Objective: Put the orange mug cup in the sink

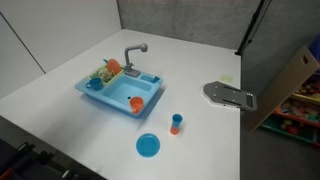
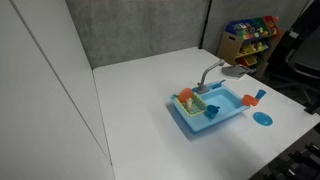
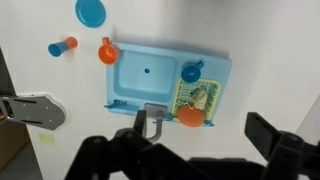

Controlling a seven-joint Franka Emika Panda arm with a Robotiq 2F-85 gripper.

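Note:
The light blue sink (image 1: 112, 97) stands on the white table, with a grey faucet (image 1: 135, 52) at its back. It shows in both exterior views (image 2: 226, 115) and in the wrist view (image 3: 150, 75). The orange mug cup (image 1: 136, 103) sits at the sink's corner by the basin, touching the rim; it also shows in an exterior view (image 2: 247, 100) and the wrist view (image 3: 107, 50). My gripper (image 3: 200, 126) is open and empty, high above the sink's faucet side. It is out of view in only one of the exterior views.
A small blue cup with an orange lower part (image 1: 176, 123) and a round blue plate (image 1: 147, 146) lie beside the sink. The dish rack holds an orange disc (image 3: 190, 116) and toy dishes. A blue cup (image 3: 192, 70) sits by the rack. A grey device (image 1: 230, 95) lies near the table edge.

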